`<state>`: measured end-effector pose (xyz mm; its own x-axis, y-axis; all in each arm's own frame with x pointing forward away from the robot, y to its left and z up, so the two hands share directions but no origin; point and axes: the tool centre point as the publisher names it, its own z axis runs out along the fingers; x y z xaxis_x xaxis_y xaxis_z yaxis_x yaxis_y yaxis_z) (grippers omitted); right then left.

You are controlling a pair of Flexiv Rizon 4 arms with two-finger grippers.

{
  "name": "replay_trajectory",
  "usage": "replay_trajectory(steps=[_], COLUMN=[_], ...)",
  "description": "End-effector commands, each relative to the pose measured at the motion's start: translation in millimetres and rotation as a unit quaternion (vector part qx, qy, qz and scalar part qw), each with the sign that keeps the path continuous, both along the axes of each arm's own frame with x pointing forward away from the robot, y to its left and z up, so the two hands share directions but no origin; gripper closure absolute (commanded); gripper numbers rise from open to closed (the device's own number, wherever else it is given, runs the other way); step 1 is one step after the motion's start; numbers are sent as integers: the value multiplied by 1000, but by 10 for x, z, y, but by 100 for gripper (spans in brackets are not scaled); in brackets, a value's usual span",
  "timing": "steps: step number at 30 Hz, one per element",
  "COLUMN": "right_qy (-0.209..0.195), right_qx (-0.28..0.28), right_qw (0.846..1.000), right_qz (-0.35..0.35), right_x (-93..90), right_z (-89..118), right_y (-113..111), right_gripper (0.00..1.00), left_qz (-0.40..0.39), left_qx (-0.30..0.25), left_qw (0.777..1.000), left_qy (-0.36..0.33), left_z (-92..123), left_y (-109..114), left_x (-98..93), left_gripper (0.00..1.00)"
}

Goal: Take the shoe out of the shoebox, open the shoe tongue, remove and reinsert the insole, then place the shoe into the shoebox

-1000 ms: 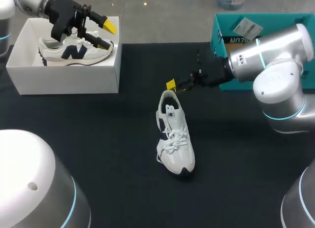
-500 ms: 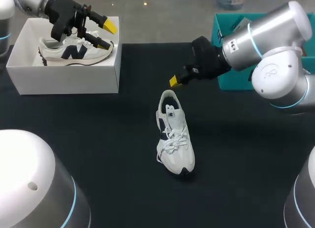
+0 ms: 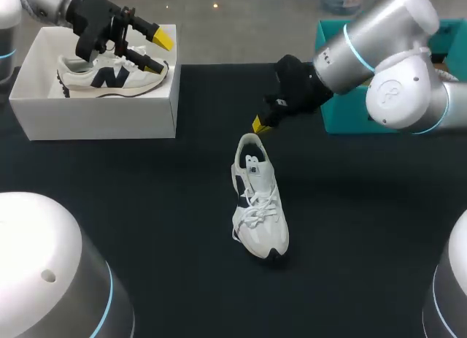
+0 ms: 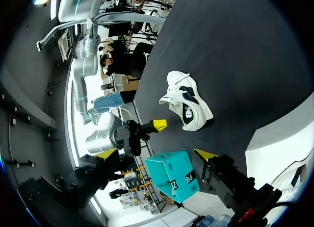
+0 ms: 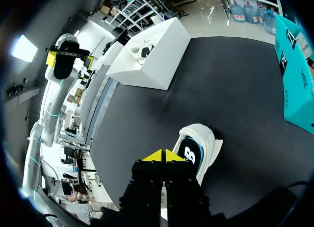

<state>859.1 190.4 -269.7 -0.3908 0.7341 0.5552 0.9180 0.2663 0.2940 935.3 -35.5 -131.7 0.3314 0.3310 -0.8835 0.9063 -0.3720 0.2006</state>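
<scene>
The white-and-navy lace-up sneaker [image 3: 259,206] lies at frame centre, outside the white cardboard shoebox [image 3: 102,119] at upper left. The right gripper [image 3: 257,124], closed and empty, hovers over its heel; the left gripper [image 3: 160,51] hangs open above the shoebox. Likely next: descend and lift the tongue.

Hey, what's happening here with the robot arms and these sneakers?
Two robot arms are working with shoes. One shoe lies on the black table, out of its box. The right pincer is shut and empty, close to the shoe's heel but not gripping it. The left pincer hovers open over a second shoe, which sits in the white shoebox. Neither arm holds anything.
</scene>
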Motion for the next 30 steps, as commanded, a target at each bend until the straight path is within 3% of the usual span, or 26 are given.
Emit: replay_trajectory(steps=[1,12,21,30], right_qy=[56,40,8,22], right_qx=[-257,-294,-310,-300], right_qw=[964,955,950,952], right_qz=[-33,-24,-43,-57], right_x=[135,64,4,-13], right_z=[-83,-398,-467,-475], right_y=[124,129,89,52], right_gripper=[100,100,100,100], left_qz=[0,0,0,0], left_qx=[1,1,1,1], left_qw=[1000,1000,1000,1000], left_qy=[-1,-1,-1,-1], left_z=[4,4,4,4], left_y=[3,3,3,3], left_x=[-1,-1,-1,-1], left_gripper=[0,0,0,0])
